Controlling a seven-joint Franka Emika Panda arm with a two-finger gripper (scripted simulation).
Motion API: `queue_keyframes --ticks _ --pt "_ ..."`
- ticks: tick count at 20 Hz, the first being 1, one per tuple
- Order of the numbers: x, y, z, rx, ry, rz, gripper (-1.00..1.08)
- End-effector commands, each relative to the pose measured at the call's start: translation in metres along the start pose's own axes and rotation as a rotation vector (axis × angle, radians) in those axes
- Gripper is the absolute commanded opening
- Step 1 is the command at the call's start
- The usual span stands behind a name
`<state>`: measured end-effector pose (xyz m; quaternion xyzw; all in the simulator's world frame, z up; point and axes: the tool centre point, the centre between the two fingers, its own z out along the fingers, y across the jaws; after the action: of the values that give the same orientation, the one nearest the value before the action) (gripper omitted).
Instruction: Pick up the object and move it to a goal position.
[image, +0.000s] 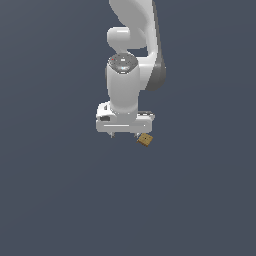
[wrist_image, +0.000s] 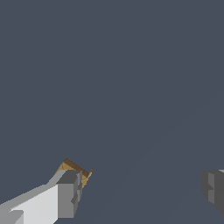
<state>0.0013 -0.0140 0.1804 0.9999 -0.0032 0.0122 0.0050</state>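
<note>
The object, a tiny tan-brown block (image: 145, 140) with a small dark dot on one face, lies tilted just below the end of the white hand on the exterior view's right. My gripper (image: 125, 134) points down over the dark floor, jaws wide apart and nothing between them. In the wrist view the block (wrist_image: 74, 169) peeks out from behind the tip of one grey finger (wrist_image: 68, 194). The other finger (wrist_image: 213, 188) is far across the frame. The gripper's midpoint (wrist_image: 140, 192) is over bare floor. I cannot tell whether the finger touches the block.
The white arm (image: 131, 45) rises above the hand toward the top of the exterior view. All around is a uniform dark grey-blue floor (image: 60, 190); no goal marker shows.
</note>
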Motion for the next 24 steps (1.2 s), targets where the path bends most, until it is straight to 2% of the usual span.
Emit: queue_keyframes --ticks 1,10,24 --pt "0.000 0.000 0.000 0.000 0.000 0.000 1.00" --pt "-0.012 0.032 0.014 -0.024 -0.042 0.011 1.00" --pt "-0.015 0.018 0.023 -0.020 -0.038 0.056 1.00"
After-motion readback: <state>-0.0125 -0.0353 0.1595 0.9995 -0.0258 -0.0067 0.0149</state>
